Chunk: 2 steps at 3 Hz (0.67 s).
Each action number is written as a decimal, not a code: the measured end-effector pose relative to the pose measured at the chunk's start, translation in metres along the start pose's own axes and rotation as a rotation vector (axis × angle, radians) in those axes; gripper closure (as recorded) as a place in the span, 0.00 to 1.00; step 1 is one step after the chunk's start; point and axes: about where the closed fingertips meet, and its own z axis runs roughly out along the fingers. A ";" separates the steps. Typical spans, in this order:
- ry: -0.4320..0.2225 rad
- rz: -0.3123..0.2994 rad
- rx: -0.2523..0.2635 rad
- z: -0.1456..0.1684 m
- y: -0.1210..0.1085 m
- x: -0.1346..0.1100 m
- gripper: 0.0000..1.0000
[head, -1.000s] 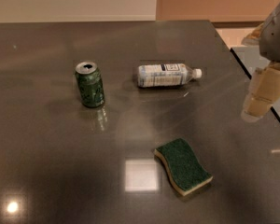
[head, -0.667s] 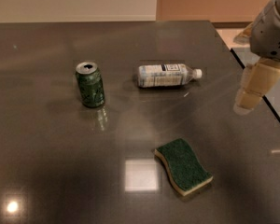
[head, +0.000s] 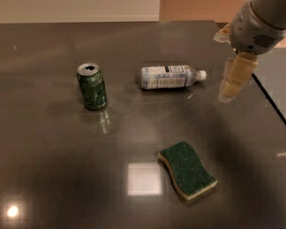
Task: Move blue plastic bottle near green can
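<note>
The blue plastic bottle [head: 169, 77] lies on its side on the dark table [head: 52, 175], white cap pointing right. The green can [head: 92, 86] stands upright to its left, about a can's width or two away. My gripper [head: 230, 90] hangs above the table to the right of the bottle's cap, apart from it, its cream-coloured fingers [head: 236, 78] pointing down. It holds nothing.
A yellow sponge with a green top [head: 187, 170] lies in front of the bottle, toward the near right. The table's right edge [head: 276, 109] runs diagonally just behind the gripper. A pale wall lies beyond the far edge.
My gripper has moved left and toward the bottle, from over the table's right edge to a spot near the cap. The bottle, can and sponge have not moved.
</note>
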 end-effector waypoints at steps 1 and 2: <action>-0.040 -0.036 -0.036 0.024 -0.024 -0.008 0.00; -0.066 -0.050 -0.081 0.050 -0.045 -0.013 0.00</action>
